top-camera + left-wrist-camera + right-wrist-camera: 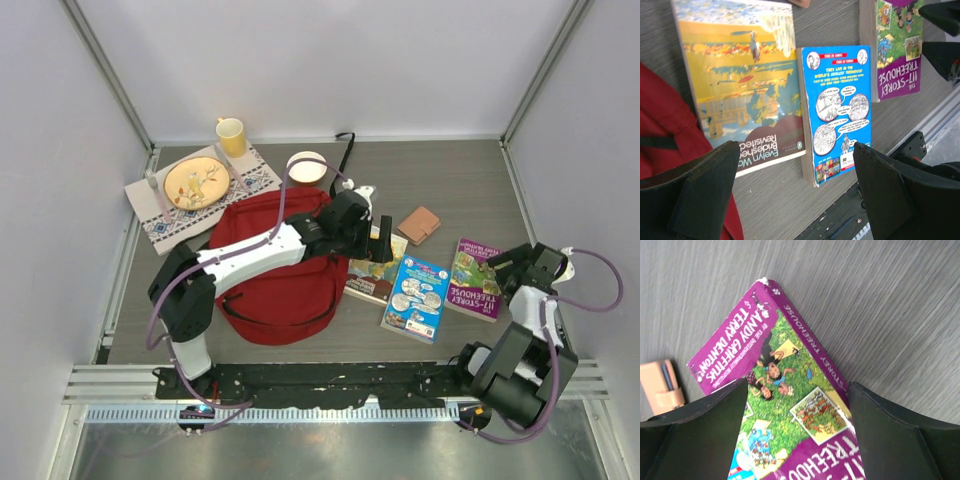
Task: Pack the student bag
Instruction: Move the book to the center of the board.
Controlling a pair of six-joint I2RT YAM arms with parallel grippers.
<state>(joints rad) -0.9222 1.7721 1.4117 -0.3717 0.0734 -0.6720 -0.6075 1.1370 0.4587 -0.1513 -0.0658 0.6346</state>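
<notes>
The student bag [270,275], a dark-red backpack, lies flat at left centre; its edge shows in the left wrist view [660,125]. My left arm reaches across it. My left gripper [378,246] [795,200] is open and empty above the yellow-covered book [372,278] [740,75], beside the blue book [415,297] [840,105]. My right gripper [508,270] [797,440] is open, its fingers at the right edge of the purple Treehouse book [475,280] [785,390], which lies flat on the table.
A brown wallet [418,225] [662,385] lies behind the books. At the back left are a patterned placemat [170,225] with a plate [196,181], a yellow mug [231,135] and a white bowl [306,165]. Side walls enclose the table.
</notes>
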